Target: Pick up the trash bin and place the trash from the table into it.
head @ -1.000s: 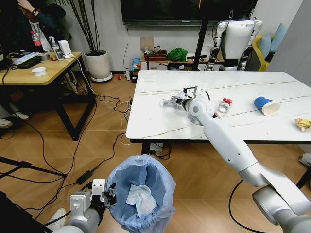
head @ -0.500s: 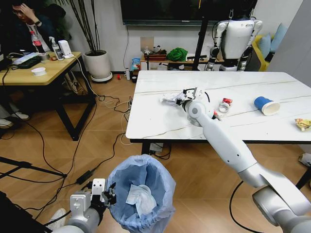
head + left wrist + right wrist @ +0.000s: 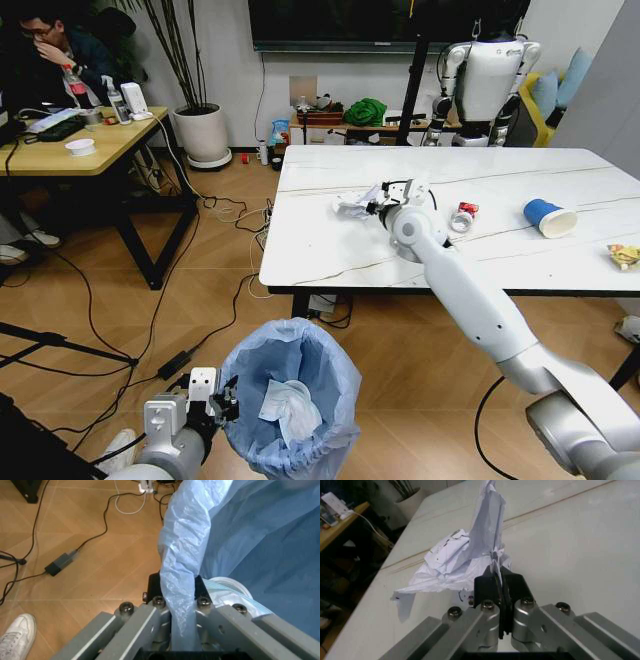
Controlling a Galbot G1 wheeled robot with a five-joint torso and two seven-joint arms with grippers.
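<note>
Bin (image 3: 290,400) hangs low in front of the worktop (image 3: 330,250), its blue bag rim pinched in the left tool (image 3: 182,592). Right tool (image 3: 498,583), over the worktop, is clamped on crumpled paper (image 3: 465,557); a cup (image 3: 548,217) lies well to the right of it.

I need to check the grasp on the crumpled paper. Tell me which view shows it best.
The right wrist view: the crumpled white paper sits close up, pinched between the shut fingers of the right end effector. The head view shows the paper small on the table. The left wrist view looks at the trash bin's blue bag.
</note>
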